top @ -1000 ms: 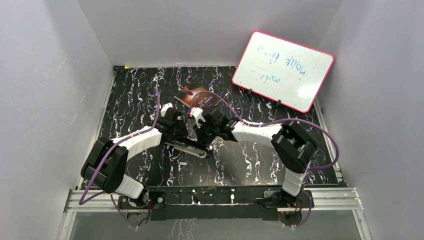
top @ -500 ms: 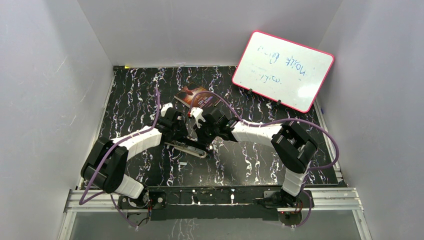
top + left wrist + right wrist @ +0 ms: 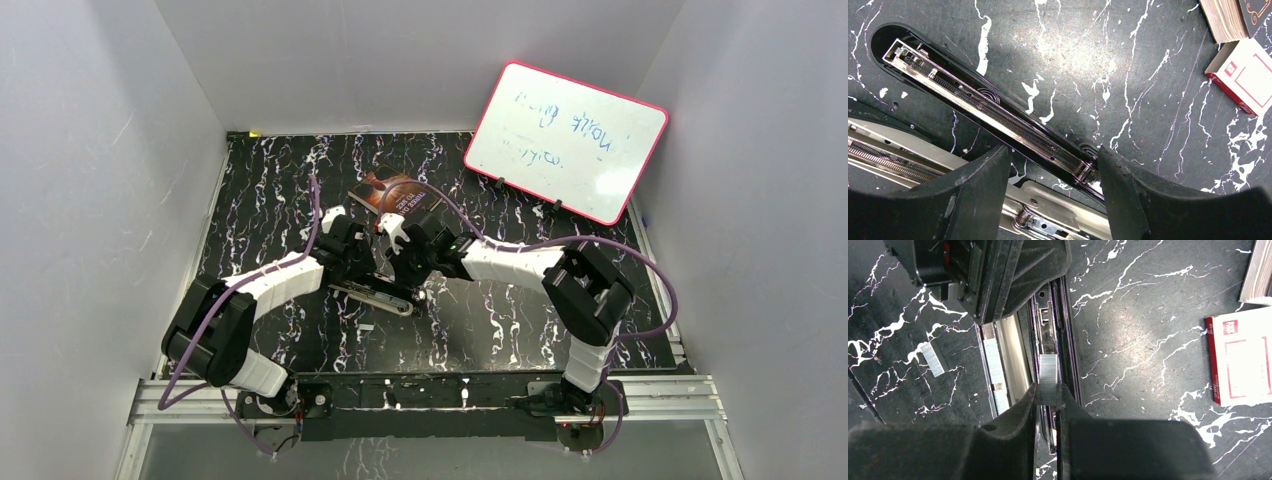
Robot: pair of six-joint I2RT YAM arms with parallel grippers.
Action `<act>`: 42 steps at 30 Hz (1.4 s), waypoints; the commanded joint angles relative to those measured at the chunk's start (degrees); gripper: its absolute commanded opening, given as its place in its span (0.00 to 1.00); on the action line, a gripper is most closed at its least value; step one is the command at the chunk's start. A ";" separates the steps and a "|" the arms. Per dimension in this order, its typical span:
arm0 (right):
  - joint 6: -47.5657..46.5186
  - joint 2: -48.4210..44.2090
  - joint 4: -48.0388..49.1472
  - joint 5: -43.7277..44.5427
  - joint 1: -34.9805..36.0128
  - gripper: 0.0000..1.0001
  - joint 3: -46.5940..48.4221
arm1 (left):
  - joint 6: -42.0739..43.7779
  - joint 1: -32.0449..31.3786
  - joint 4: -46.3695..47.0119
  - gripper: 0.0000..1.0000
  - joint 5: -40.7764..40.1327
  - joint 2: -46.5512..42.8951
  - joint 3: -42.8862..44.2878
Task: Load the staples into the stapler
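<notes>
the right gripper (image 3: pixel 1048 392) is pinching a short silver-grey strip of staples (image 3: pixel 1048 367) between its black fingertips and holding it lengthwise over the open chrome magazine channel of the long black stapler (image 3: pixel 983 107), which is lying swung open on the black, white-veined marble-pattern table (image 3: pixel 1148 315); the left gripper (image 3: pixel 1054 165) is standing with its jaws apart, straddling the channel's near end, though whether either pad is actually pressing the rail is hard to tell from its wrist view; a second loose staple strip (image 3: pixel 932 359) is lying on the table left of the stapler, and the small white-and-red cardboard staple box (image 3: pixel 1243 360) is sitting well apart to the right, near a brown paperback book (image 3: pixel 395 192); if the strip is being let go tilted or riding on a channel wall, it is risking a jam or a slide out onto the table, and a downward push is risking shoving a stapler that may be unclamped; compared with a second ago, the right wrist is sitting slightly further toward the far side, while the left arm and stapler are showing no shift.
</notes>
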 commanded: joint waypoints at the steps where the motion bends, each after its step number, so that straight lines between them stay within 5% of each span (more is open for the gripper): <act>1: -1.36 1.77 -2.69 0.01 -0.23 0.00 3.81 | 1.18 -0.03 -2.91 0.62 -0.91 -1.65 -0.79; 42: -1.27 -0.86 0.11 -1.55 -0.15 0.00 1.60 | 1.27 0.02 -2.82 0.62 -0.73 -1.57 -0.69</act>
